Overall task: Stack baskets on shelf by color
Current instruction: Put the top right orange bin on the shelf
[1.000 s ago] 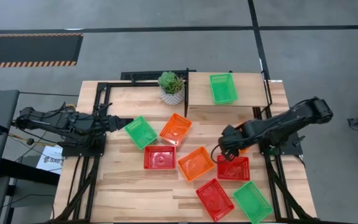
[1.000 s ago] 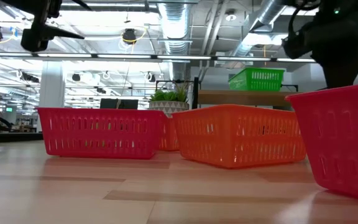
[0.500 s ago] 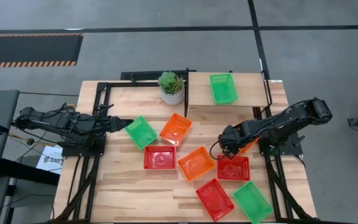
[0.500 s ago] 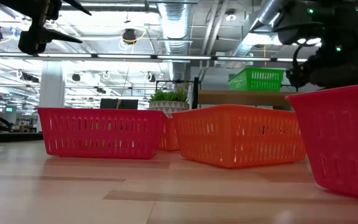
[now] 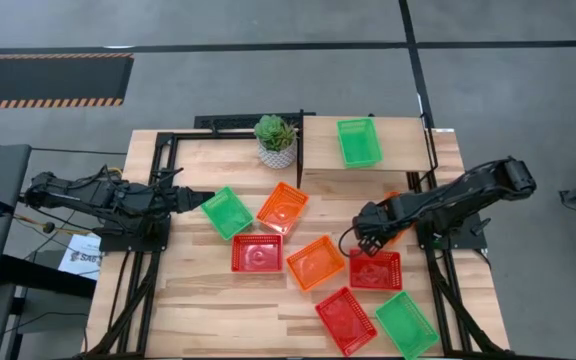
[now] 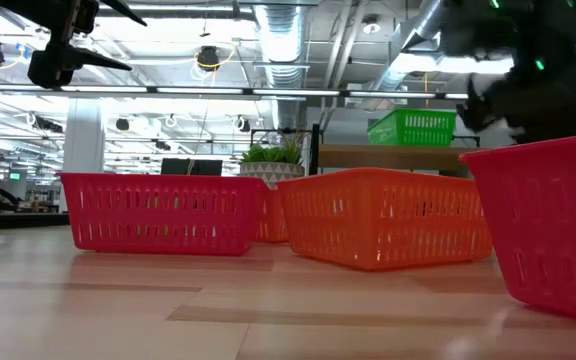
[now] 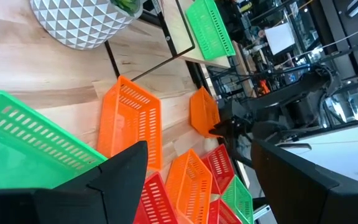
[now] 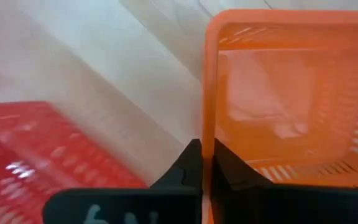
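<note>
Right gripper (image 8: 202,163) pinched on the rim of an orange basket (image 8: 291,93), fingers pressed together with the thin wall between them; seen from above at right of centre (image 5: 371,238), with that basket (image 5: 396,232) mostly hidden under the arm, just above a red basket (image 5: 376,270). Judged step: lifting this orange basket clear for carriage to the shelf (image 5: 318,150) at upper centre, where one green basket (image 5: 358,142) already sits near the shelf's middle. For a clean lift: straight up first, keeping the hanging basket off the red one beside it; grip kept firm, since a single-wall pinch lets the basket swing; placement on bare board left of the green one, starting a separate colour pile. Elsewhere across the table: two more orange, three red and two more green baskets, none yet stacked. Potted plant (image 5: 276,140) just left of the shelf, best avoided on approach. Left gripper (image 5: 194,196) at left, fingers spread, waiting beside a green basket (image 5: 227,212).
</note>
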Robot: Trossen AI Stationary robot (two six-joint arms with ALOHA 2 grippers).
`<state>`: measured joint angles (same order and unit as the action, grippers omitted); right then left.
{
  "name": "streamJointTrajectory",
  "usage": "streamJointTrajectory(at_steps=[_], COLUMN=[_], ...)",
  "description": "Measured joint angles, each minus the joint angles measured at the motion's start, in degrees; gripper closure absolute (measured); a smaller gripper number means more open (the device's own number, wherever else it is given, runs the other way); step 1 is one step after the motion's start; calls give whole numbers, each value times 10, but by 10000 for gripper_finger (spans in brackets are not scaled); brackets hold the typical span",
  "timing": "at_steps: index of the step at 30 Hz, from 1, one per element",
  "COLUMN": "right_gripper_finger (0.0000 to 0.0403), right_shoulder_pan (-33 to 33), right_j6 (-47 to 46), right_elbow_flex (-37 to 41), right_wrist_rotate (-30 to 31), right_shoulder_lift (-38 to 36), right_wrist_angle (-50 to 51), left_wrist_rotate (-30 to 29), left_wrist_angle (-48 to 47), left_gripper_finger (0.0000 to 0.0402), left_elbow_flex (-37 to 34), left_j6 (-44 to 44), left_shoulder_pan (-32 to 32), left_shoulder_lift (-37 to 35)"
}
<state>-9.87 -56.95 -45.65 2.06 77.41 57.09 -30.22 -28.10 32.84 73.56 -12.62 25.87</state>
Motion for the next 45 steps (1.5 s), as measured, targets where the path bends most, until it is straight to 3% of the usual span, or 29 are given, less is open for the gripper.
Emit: streamJointTrajectory(at_steps=[8, 13, 18, 22, 29, 33, 45], right_gripper_finger=[396, 395, 399, 398, 397, 396, 396], right_shoulder_pan=[0, 0, 16, 63, 137, 163, 260], right_j6=[0, 7, 106, 207, 474, 613, 714], right_elbow_flex=[-185, -334, -470, -541, -561, -561, -560], right_wrist_rotate=[-31, -95, -104, -72, 13, 32, 55], right_shoulder_lift=[-14, -14, -14, -4, 32, 67, 185], right_wrist_angle=[31, 5, -80, -63, -22, -2, 91], left_wrist_rotate=[0, 0, 1, 1, 0, 0, 0], left_wrist_angle=[-1, -12, -13, -13, -29, -33, -49], left_gripper_finger=[128, 128, 128, 128, 128, 128, 128], left_elbow_flex=[0, 0, 0, 0, 0, 0, 0], left_j6=[0, 2, 2, 2, 2, 2, 2], left_shoulder_pan=[0, 0, 0, 0, 0, 0, 0], left_shoulder_lift=[0, 0, 0, 0, 0, 0, 0])
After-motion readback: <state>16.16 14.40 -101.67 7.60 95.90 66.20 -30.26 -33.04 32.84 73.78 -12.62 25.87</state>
